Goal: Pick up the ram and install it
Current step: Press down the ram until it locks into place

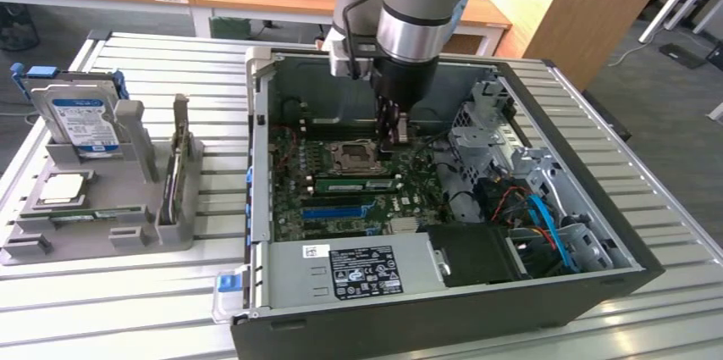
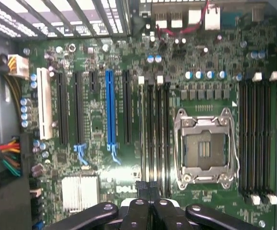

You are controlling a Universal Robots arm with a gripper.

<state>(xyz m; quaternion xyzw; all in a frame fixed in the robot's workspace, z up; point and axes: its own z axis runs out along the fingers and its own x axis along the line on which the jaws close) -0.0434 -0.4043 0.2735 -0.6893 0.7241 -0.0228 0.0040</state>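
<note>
The claw point(image 1: 395, 141) point(image 2: 150, 199) hangs inside the open case point(image 1: 587, 207), low over the motherboard point(image 2: 100, 158) beside the CPU socket point(image 1: 352, 155) point(image 2: 206, 146). Its fingers are pressed together and I see nothing between them. The ram point(image 1: 359, 182) stands in a slot next to the socket, apart from the claw; in the wrist view it shows edge-on point(image 2: 142, 134)
</note>
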